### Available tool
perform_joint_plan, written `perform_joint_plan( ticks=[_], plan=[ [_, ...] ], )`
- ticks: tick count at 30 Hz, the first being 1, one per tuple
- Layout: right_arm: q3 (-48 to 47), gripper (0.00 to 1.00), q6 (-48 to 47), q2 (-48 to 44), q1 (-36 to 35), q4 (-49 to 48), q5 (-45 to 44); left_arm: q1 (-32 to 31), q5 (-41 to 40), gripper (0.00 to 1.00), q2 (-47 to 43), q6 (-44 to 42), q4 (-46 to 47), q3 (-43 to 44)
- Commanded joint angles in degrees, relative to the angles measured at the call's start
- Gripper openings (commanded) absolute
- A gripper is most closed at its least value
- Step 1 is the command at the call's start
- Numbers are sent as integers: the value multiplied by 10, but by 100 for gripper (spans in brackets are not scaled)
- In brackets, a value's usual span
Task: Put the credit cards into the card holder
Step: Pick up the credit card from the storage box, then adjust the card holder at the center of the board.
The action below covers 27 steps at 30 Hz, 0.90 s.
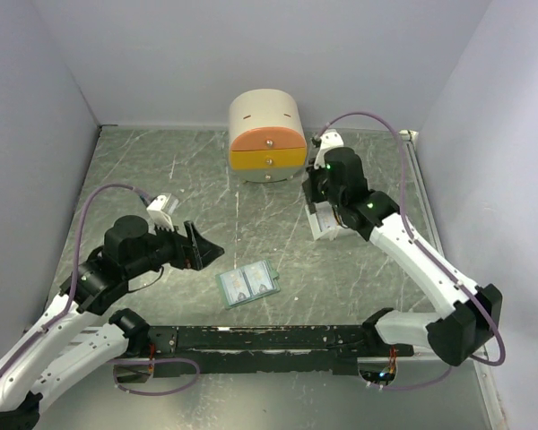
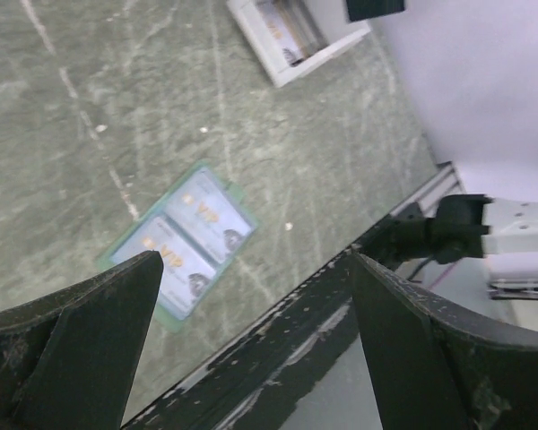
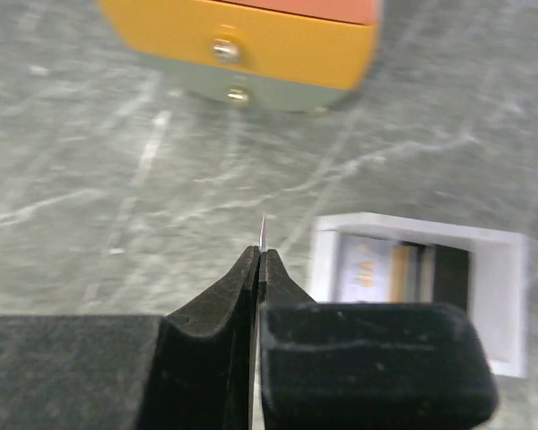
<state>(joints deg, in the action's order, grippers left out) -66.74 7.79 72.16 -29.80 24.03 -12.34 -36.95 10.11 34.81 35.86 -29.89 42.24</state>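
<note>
The card holder lies open and flat on the table near the front middle, grey-green with two pale blue pockets showing cards. It also shows in the left wrist view. My left gripper is open and empty, hovering just left of the holder. My right gripper is shut on a thin credit card seen edge-on, its corner poking up between the fingertips. It hangs above the white tray, which holds more cards.
A round cream-and-orange drawer box stands at the back middle, close to the right arm. The white tray lies under the right gripper. A black rail runs along the front edge.
</note>
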Motion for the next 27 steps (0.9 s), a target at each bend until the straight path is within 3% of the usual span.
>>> perform_joint_plan(
  ticks=[1, 5, 13, 22, 27],
  plan=[
    [19, 0, 113, -47, -47, -45, 83, 2, 73, 98, 1, 78, 92, -11],
    [78, 0, 188, -95, -81, -131, 161, 2, 111, 92, 15, 133, 159, -33],
    [212, 0, 357, -141, -95, -370, 331, 2, 111, 85, 38, 181, 231, -22],
    [304, 0, 477, -183, -108, -535, 347, 2, 162, 82, 61, 278, 409, -105],
    [317, 0, 505, -174, -116, -568, 345, 2, 198, 73, 87, 315, 510, -136]
  ],
)
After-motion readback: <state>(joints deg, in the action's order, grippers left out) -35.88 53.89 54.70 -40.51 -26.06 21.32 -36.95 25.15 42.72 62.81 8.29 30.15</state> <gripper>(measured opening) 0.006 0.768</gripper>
